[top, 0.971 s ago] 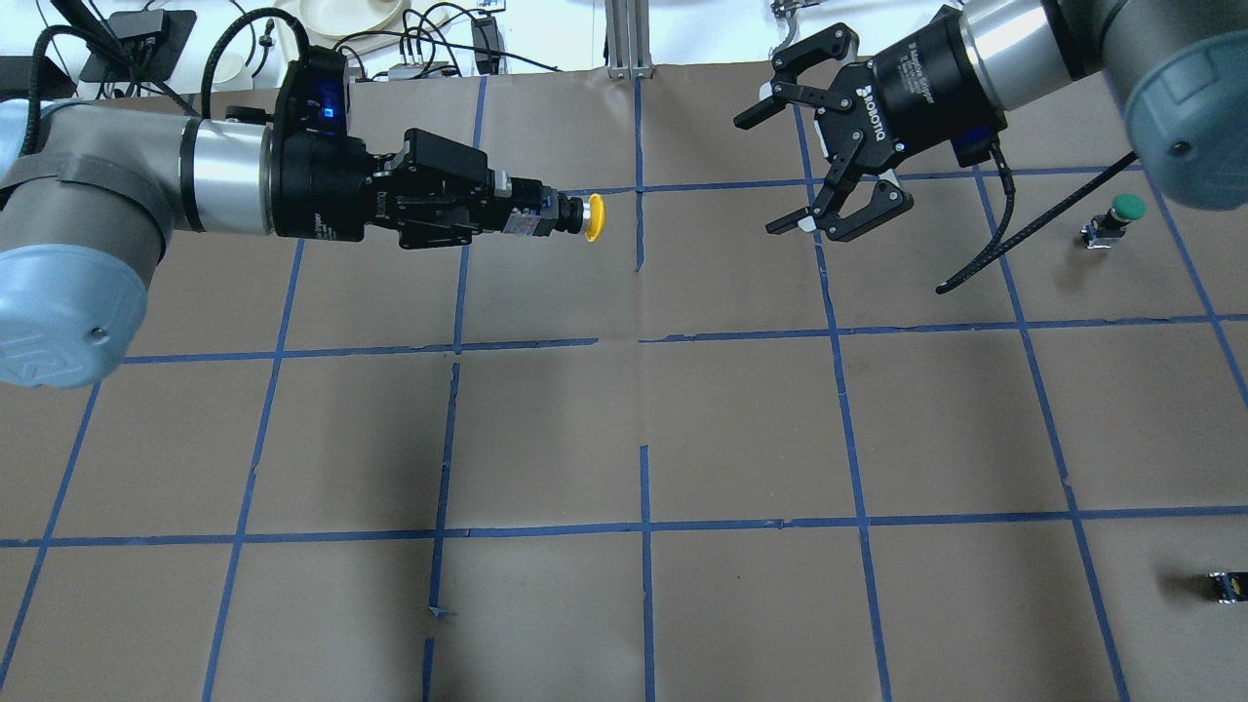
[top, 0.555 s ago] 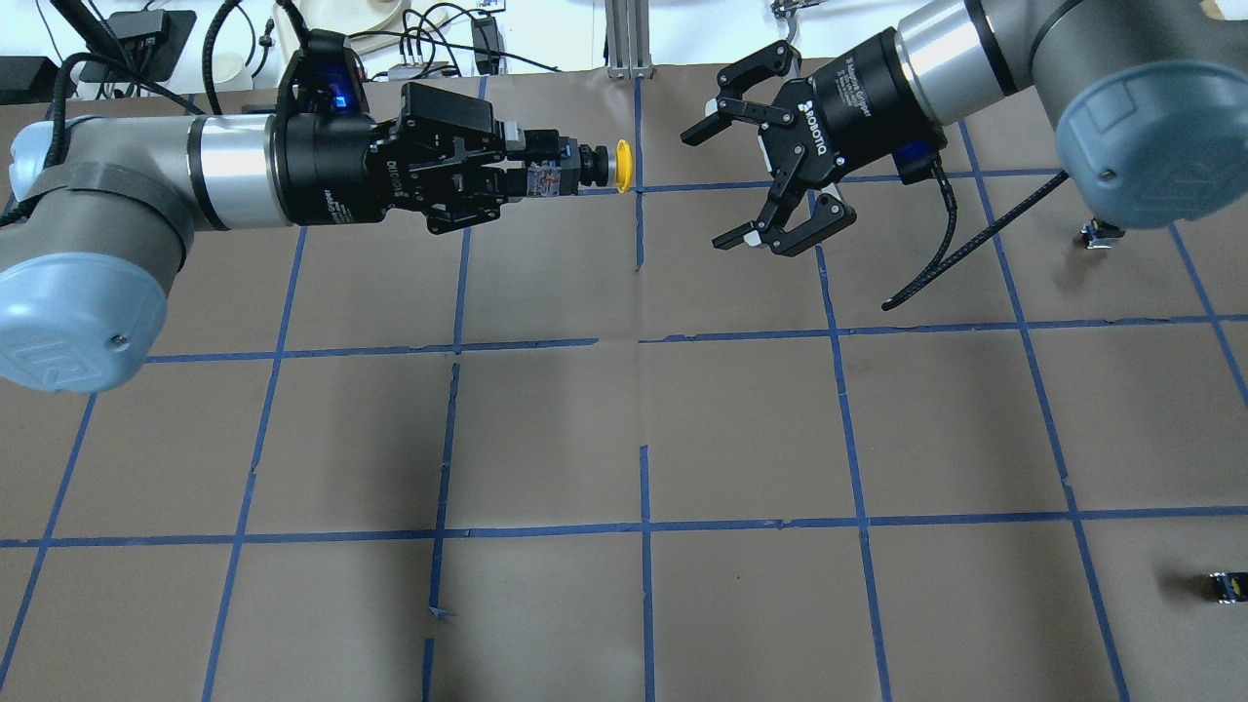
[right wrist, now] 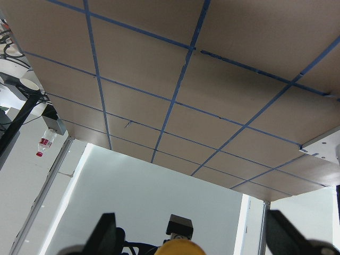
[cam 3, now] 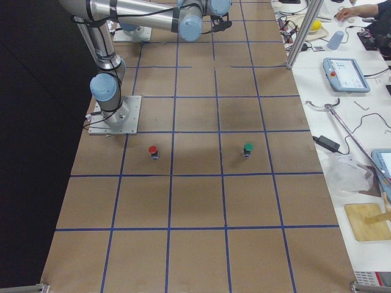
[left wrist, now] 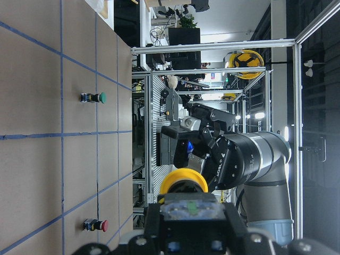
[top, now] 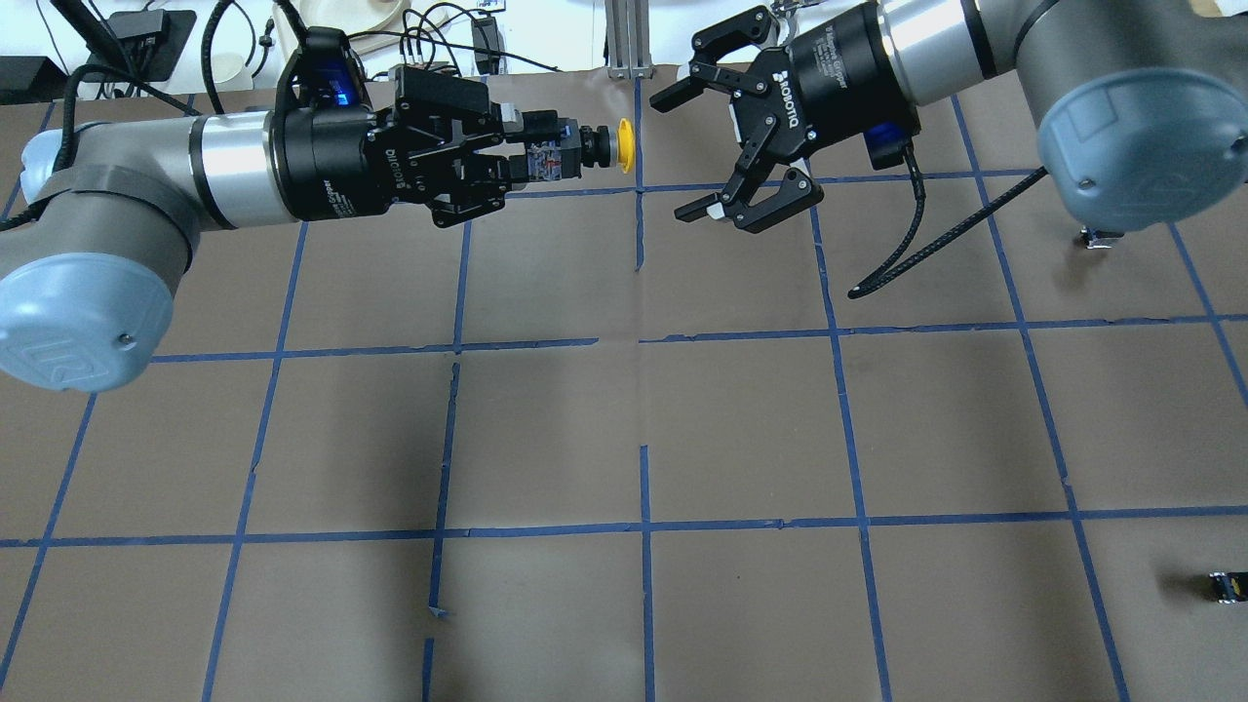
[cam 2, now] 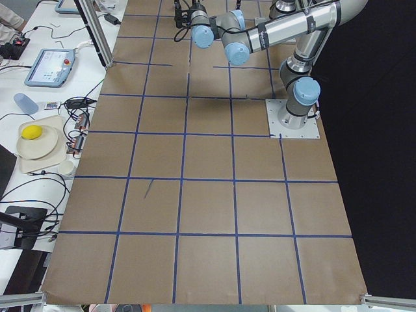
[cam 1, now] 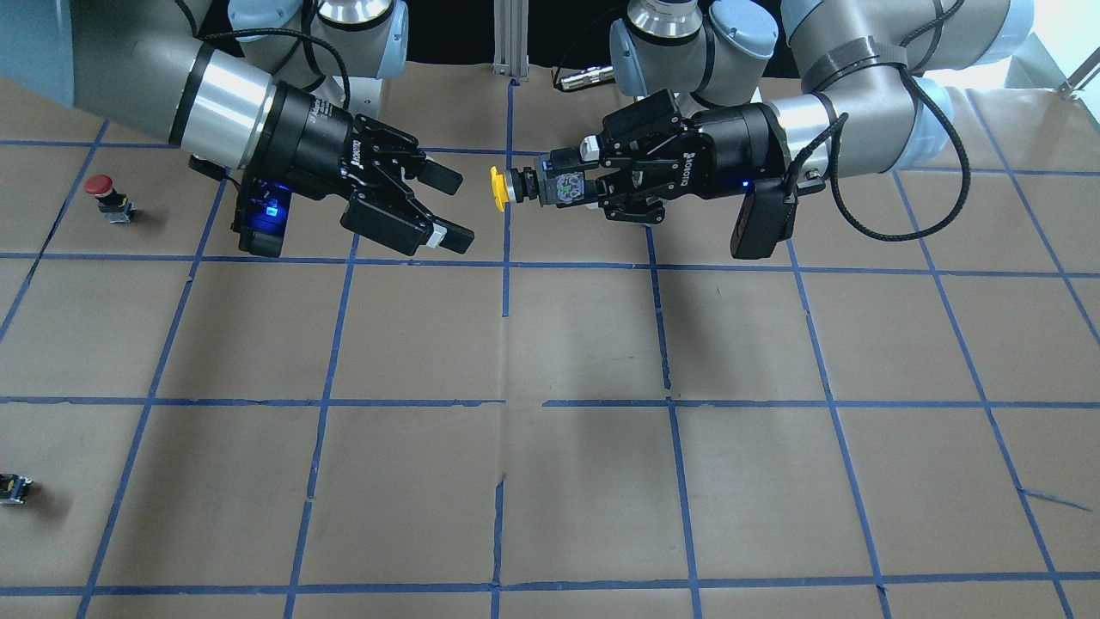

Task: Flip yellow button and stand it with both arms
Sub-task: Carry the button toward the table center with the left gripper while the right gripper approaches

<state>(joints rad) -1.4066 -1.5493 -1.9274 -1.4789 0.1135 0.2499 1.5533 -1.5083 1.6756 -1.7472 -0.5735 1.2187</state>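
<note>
My left gripper point(top: 541, 158) is shut on the black and grey base of the yellow button point(top: 624, 146) and holds it sideways in the air over the far middle of the table, cap pointing at my right gripper. My right gripper point(top: 682, 154) is open and empty, its jaws wide and facing the cap a short gap away. The front-facing view shows the same: the button point(cam 1: 498, 188) in my left gripper point(cam 1: 563, 186), my right gripper point(cam 1: 455, 211) opposite. The cap shows in the left wrist view's lower middle and at the right wrist view's lower edge point(right wrist: 178, 247).
A red-capped button point(cam 1: 101, 191) and a green-capped one point(cam 3: 247, 148) stand on the table on the robot's right. The red-capped one stands near the right front. Brown paper with blue tape lines point(top: 643, 439) covers the table.
Both arms have risen toward the table's far edge. My left gripper has carried the button to the right; my open right gripper has moved left, closing the gap to the cap.
</note>
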